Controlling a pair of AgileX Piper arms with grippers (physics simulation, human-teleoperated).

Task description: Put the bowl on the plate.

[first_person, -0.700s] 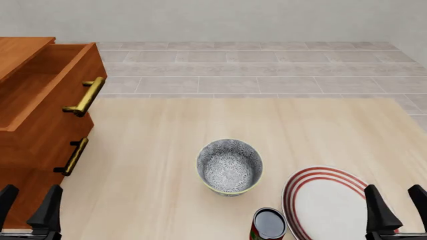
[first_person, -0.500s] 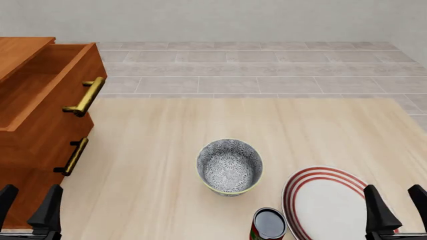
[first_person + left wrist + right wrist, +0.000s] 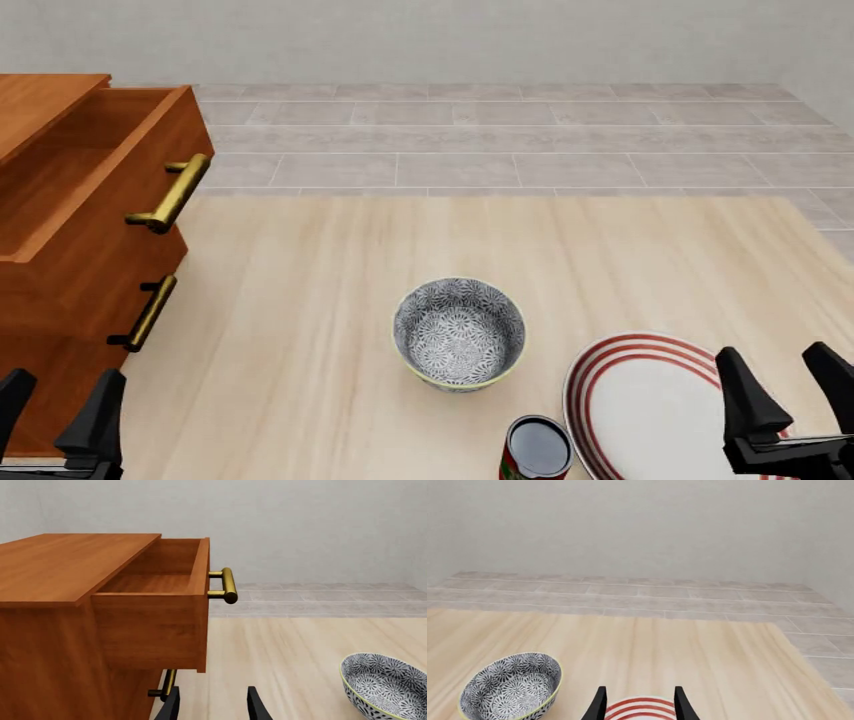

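Bowl (image 3: 459, 333) and plate (image 3: 654, 400) were found apart on the pale wooden table (image 3: 534, 250), the bowl near the centre of the front view and the plate at the lower right, partly cut off by the frame edge. A small red can (image 3: 538, 447) with a dark top was seen at the bottom edge, between them and just beside the plate's rim. A wooden chest (image 3: 74, 250) with its top drawer pulled out and brass handles was placed along the left edge of the frame.

The right gripper (image 3: 787, 395) was held at the lower right, over the plate's right-hand part, its fingers spread and nothing between them. The left gripper (image 3: 56, 415) was held at the lower left, in front of the chest, likewise spread and empty. Neither was in contact with the bowl.

The bowl was judged to be rigid, glazed and probably slick, with a thin upright wall and an open mouth; breakage would be risked if it were dropped. The surest hold was judged to be across the rim, one finger inside and one outside the wall, taken on the side nearest the right gripper. The can was judged a likely obstacle on the way to the plate.
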